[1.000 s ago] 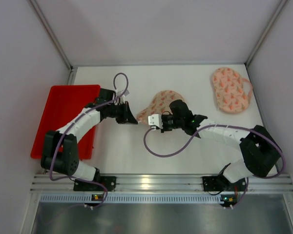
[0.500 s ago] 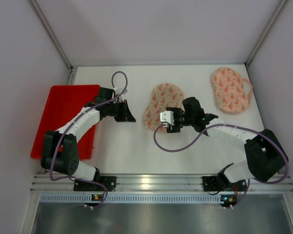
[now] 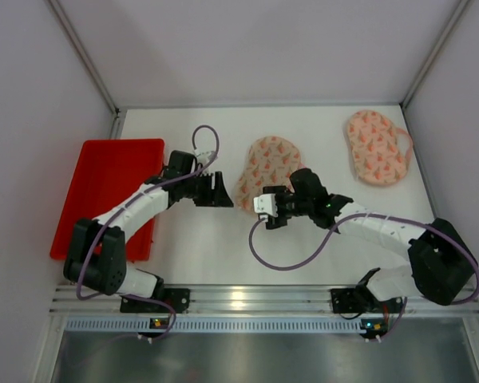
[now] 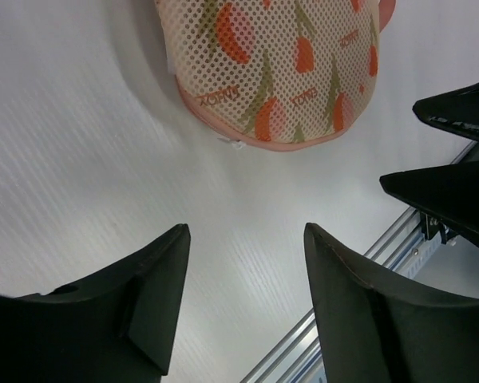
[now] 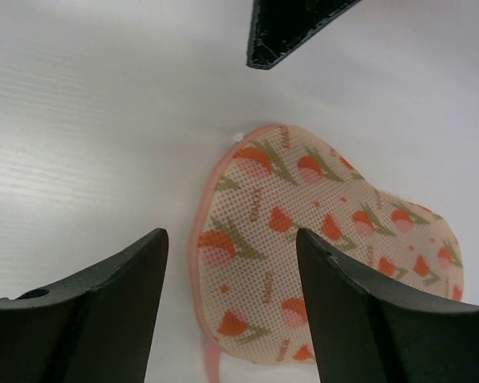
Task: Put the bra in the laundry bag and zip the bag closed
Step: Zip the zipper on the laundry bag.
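Well left of the laundry bag [image 3: 267, 169] lies the red tray [image 3: 104, 179]. Just left of the bag my left fingers [image 4: 168, 263] are spread, holding nothing. The bag lies flat on the tabletop [image 3: 199, 255], apparently unopened. On its near right side my right fingers [image 5: 144, 263] gape, also empty. A second, matching mesh bag sits well right of the bag. My worry is that both arms crowding one rim could clash, or a pinch could catch both mesh layers together.
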Tool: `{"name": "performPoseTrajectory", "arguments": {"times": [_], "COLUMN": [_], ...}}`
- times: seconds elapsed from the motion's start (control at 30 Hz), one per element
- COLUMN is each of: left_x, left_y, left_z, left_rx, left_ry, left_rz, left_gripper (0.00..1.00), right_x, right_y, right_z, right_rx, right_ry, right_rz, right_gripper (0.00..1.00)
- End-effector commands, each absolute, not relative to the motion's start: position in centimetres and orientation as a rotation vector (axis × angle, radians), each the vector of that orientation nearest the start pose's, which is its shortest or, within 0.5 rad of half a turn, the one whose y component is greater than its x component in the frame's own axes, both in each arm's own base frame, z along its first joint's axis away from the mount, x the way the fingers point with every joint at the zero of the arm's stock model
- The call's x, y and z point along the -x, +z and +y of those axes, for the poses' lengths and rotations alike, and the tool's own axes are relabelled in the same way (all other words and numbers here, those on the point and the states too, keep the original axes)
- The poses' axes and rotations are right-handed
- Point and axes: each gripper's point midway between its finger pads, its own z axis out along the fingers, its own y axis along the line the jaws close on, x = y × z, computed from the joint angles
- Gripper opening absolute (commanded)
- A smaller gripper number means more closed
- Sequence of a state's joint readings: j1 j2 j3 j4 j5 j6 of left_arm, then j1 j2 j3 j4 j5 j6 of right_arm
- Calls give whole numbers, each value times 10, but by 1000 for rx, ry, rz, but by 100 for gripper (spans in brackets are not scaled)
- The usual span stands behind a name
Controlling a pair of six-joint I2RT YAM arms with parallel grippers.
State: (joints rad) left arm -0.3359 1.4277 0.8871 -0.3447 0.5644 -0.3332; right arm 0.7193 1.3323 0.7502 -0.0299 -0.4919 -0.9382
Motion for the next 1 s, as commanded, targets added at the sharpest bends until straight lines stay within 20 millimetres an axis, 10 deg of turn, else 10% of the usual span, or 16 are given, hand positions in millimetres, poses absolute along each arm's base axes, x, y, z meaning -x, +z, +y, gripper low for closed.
{"name": "performPoseTrajectory", "arguments": {"times": [0.0,0.33,0.63,0.97], "left_x": [-287,-281,-302,-311], "left_y": [121,98,77,73], "left_z": [-206,-213,-234,-241], "left_rx": [-356,-689,-806,-861], "left_ry": [-991,-1027,-1104,-1124], "left_rz": [2349,2146,2078,2000], "left_gripper": [66,63,59,61], "right_x": [-255,-279,-288,-284], "right_y": [121,81,89,108], "right_z": [313,332,335,340], "right_rx": [1725,1751,1662,1617], "right_ry": [361,263,266,364], "right_rz": [1182,1197,1221,1222], "right_gripper": [65,60,0,0]}}
